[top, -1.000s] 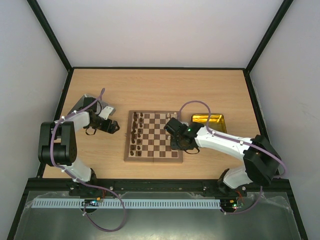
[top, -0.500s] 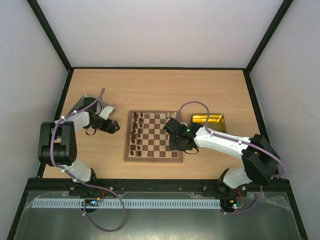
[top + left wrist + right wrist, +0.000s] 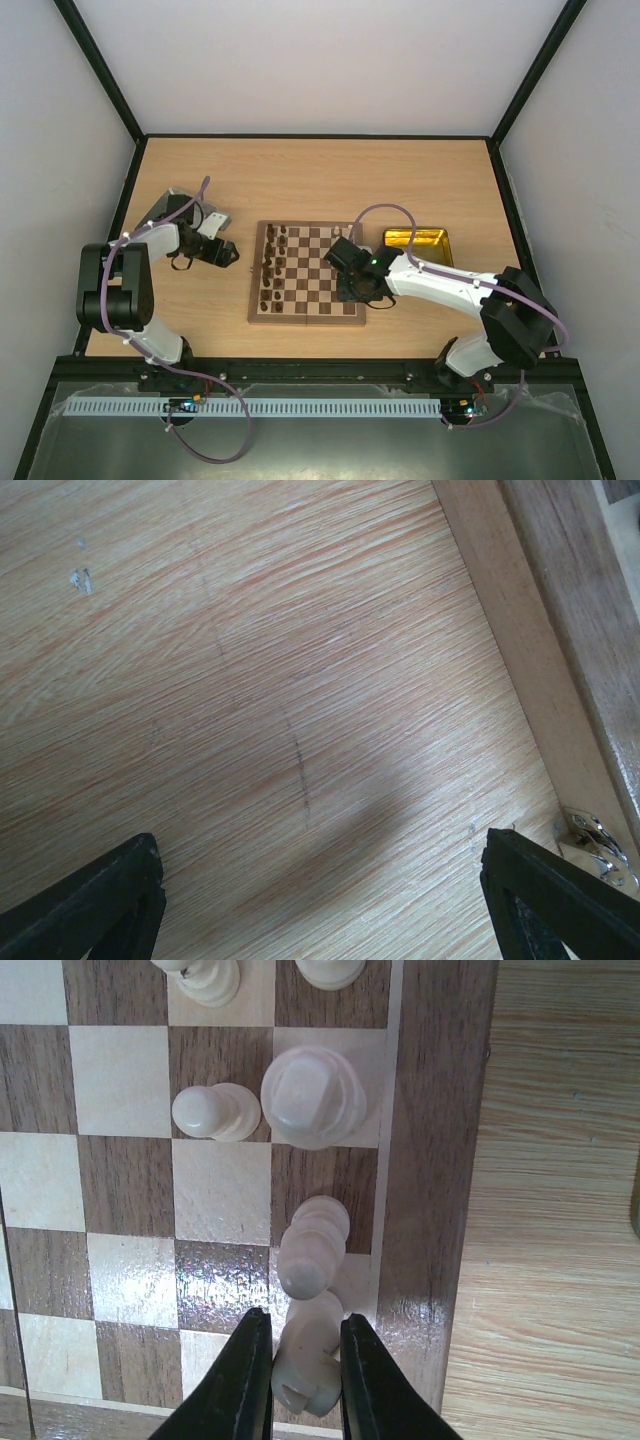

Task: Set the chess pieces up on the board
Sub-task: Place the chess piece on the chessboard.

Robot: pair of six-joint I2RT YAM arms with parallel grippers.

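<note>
The board (image 3: 310, 292) lies mid-table, with dark brown chess pieces (image 3: 272, 265) in its two left columns. My right gripper (image 3: 352, 284) is over the board's right edge. In the right wrist view it (image 3: 305, 1360) is shut on a cream piece (image 3: 312, 1350) on a square by the border (image 3: 432, 1160). Another cream piece (image 3: 312, 1245) stands just ahead of it. A larger cream piece (image 3: 312, 1097), a cream pawn (image 3: 213, 1112) and others stand further on. My left gripper (image 3: 228, 255) is open and empty over bare table left of the board, as its wrist view shows (image 3: 320, 880).
A shiny gold tin tray (image 3: 417, 243) sits right of the board. The board's side edge (image 3: 520, 630) and a metal latch (image 3: 595, 840) show in the left wrist view. Bare wooden table (image 3: 560, 1210) lies beside the board's right border.
My right gripper has shifted slightly to the left over the board's right side. The left arm has not moved.
</note>
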